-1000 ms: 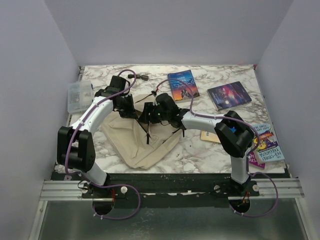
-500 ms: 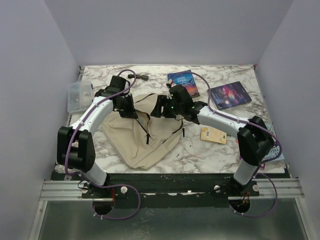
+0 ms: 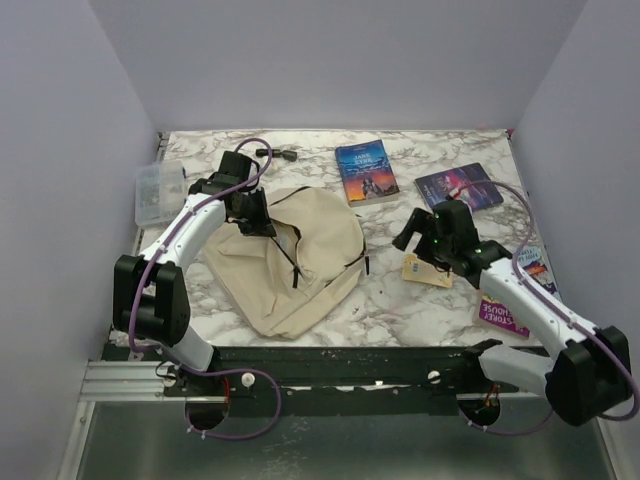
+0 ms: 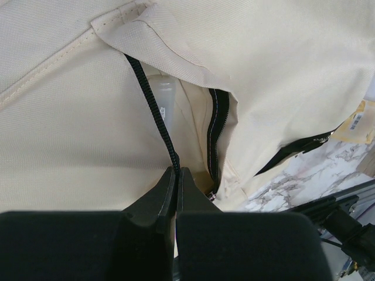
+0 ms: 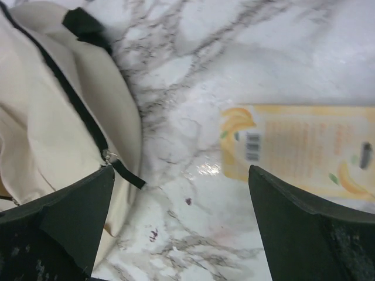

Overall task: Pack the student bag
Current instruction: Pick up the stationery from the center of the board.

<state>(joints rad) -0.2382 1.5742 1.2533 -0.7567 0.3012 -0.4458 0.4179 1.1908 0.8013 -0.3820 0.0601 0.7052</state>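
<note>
The bag (image 3: pixel 315 245) lies limp on the table (image 3: pixel 390 300) left of centre, soft light canvas likely to sag, so work it from the zipper (image 4: pixel 155 111) where your left gripper (image 4: pixel 176 175) is pinched shut, your right gripper (image 5: pixel 181 175) hanging wide open, empty, above a yellow booklet (image 5: pixel 299 146).

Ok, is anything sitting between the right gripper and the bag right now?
Nothing visible. Only bare marble table lies between the open right gripper and the student bag. The yellow booklet lies on the gripper's other side, away from the bag. The left gripper is shut on the bag's zipper edge.
</note>
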